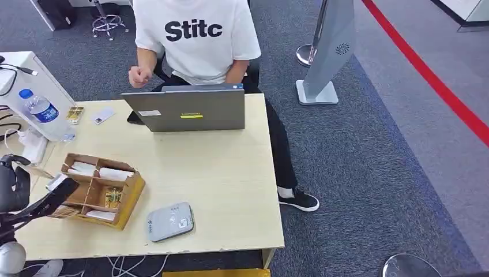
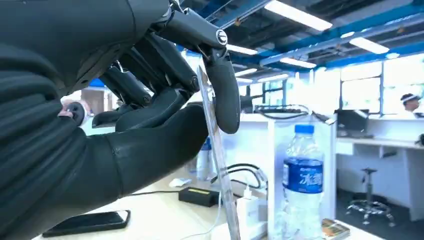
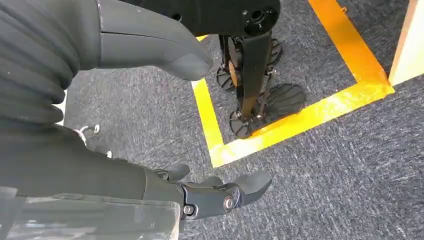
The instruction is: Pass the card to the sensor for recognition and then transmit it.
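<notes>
The card [image 2: 216, 150] is already picked up; handing it on is left. The left hand [image 2: 165, 100] pinches the card edge-on between thumb and fingers, left of the cardboard box [image 1: 98, 189]. The right hand [image 3: 200, 192] hangs empty, fingers apart.

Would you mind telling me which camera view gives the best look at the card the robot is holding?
The left wrist view: the card appears close up and edge-on, pinched between the thumb and a finger of the left robot hand. The head view has it small at the table's left edge, largely hidden by that hand. The right wrist view faces the carpet instead.
</notes>
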Controlling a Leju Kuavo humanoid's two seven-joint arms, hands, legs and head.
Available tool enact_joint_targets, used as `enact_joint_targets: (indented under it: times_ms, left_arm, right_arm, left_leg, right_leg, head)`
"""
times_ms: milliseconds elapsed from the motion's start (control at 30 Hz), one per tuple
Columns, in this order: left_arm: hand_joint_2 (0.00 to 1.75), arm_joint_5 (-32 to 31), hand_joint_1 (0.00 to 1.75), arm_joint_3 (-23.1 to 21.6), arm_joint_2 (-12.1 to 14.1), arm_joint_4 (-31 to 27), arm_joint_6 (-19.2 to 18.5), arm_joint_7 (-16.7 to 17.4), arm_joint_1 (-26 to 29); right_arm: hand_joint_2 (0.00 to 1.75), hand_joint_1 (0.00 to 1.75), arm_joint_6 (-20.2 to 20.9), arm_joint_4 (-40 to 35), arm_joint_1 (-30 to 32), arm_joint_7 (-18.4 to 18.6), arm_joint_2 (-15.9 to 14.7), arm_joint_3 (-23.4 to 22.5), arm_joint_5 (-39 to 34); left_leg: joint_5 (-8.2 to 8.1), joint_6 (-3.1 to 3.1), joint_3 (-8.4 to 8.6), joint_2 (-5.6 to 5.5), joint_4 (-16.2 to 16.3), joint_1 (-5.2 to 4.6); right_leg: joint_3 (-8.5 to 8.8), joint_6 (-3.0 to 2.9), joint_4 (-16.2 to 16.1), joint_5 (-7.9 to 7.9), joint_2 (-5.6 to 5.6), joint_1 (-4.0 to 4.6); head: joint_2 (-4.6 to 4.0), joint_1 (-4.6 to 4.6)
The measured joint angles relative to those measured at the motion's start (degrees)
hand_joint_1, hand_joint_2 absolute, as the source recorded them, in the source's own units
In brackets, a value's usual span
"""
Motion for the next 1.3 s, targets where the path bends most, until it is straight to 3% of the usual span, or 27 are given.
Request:
enact_joint_targets:
  times_ms: [233,367,700,1000,1033,1067,1100,1300]
  left_arm:
    - [1.75,-3.10,1.75,-0.07,0.68,13.45,-0.52,2.88,-7.78]
    - [1.75,-3.19,1.75,-0.09,1.27,18.07,-0.33,3.28,-10.12]
    - [1.75,-1.77,1.75,-0.09,1.40,20.67,0.24,2.80,-10.86]
    - [1.75,0.20,1.75,-0.07,1.22,20.69,2.19,1.44,-10.20]
    - [1.75,0.44,1.01,-0.07,1.16,20.67,2.62,1.01,-10.12]
    - [1.75,0.77,0.09,-0.02,1.07,20.65,2.89,0.81,-10.07]
    - [1.75,1.18,0.00,0.00,1.01,20.52,3.06,0.46,-9.98]
    - [1.75,9.24,0.00,1.20,0.17,17.56,4.44,-3.13,-8.42]
  right_arm:
    - [1.75,0.00,-0.17,0.04,-0.32,0.92,0.00,0.92,0.98]
    - [1.75,0.00,-0.37,0.07,-0.31,1.03,0.00,1.11,0.98]
    - [1.75,0.00,-0.52,0.11,-0.32,1.57,0.00,1.14,0.98]
    - [1.75,0.00,-3.58,0.28,-0.36,0.65,1.05,1.14,0.96]
    - [1.75,0.00,-3.58,0.31,-0.36,0.53,1.16,1.14,0.98]
    - [1.75,0.00,-3.56,0.33,-0.36,0.46,1.27,1.14,0.98]
    - [1.75,0.00,-3.52,0.37,-0.37,0.44,1.31,1.14,0.96]
    - [1.75,0.00,-3.34,0.44,-0.39,0.24,1.71,1.14,0.83]
  left_leg:
    - [0.01,-0.01,0.01,0.03,0.00,0.00]
    - [0.04,-0.06,0.02,0.05,0.00,0.00]
    - [0.03,-0.06,0.00,0.05,0.00,0.00]
    - [0.03,-0.06,0.00,0.06,-0.01,0.00]
    - [0.03,-0.06,0.00,0.06,-0.01,0.00]
    - [0.03,-0.06,0.00,0.06,-0.01,0.00]
    - [0.03,-0.06,0.00,0.07,-0.01,0.00]
    - [0.03,-0.06,-0.01,0.04,-0.01,0.00]
  right_leg:
    - [-0.03,-0.03,0.00,0.02,0.03,0.00]
    - [-0.06,-0.05,0.01,0.04,0.07,0.00]
    - [-0.06,-0.05,0.00,0.03,0.07,0.00]
    - [-0.06,-0.05,0.01,0.04,0.08,0.00]
    - [-0.06,-0.05,0.01,0.04,0.09,0.00]
    - [-0.06,-0.05,0.01,0.04,0.09,0.00]
    - [-0.06,-0.05,0.01,0.03,0.10,0.00]
    - [-0.06,-0.04,0.01,0.02,0.07,0.00]
  head:
    - [-0.02,-0.02]
    - [-0.02,-0.02]
    - [-0.02,-0.02]
    - [-0.02,-0.02]
    - [-0.02,-0.02]
    - [-0.02,-0.02]
    - [-0.02,-0.02]
    - [-0.02,-0.02]
